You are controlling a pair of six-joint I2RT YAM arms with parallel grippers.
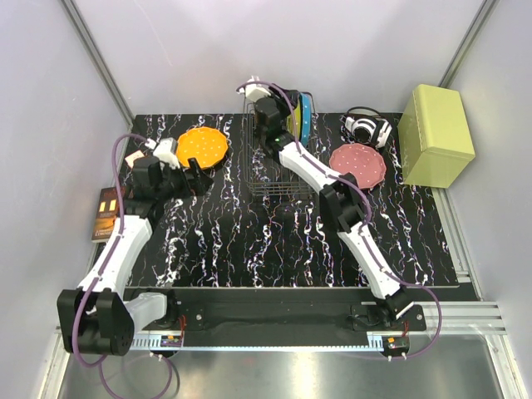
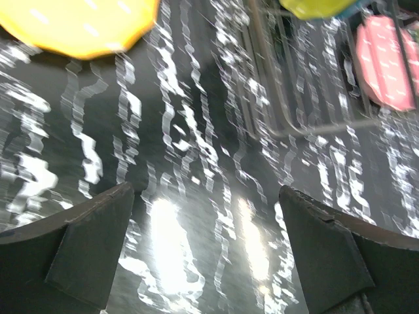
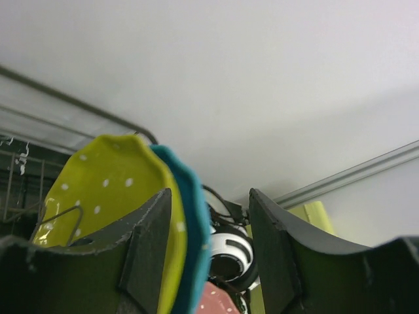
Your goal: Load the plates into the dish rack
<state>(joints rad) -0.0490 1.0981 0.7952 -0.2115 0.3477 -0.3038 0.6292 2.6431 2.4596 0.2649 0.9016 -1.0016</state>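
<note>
The black wire dish rack (image 1: 270, 162) stands at the back middle of the table. The yellow-green plate (image 1: 293, 115) and the blue plate (image 1: 306, 116) stand on edge at its far right end. My right gripper (image 1: 285, 106) is open there. In the right wrist view its left finger lies over the yellow-green plate (image 3: 105, 190), and the blue plate's rim (image 3: 193, 222) sits just inside the jaws (image 3: 209, 196), clear of the right finger. The orange plate (image 1: 202, 147) and the pink plate (image 1: 357, 164) lie flat on the table. My left gripper (image 1: 198, 176) is open and empty, raised beside the orange plate (image 2: 78, 23).
White and black headphones (image 1: 367, 127) lie behind the pink plate. A yellow-green box (image 1: 435, 135) stands at the back right. A brown packet (image 1: 106, 213) lies at the table's left edge. The left wrist view shows the rack's corner (image 2: 288, 98) and the pink plate (image 2: 386, 65).
</note>
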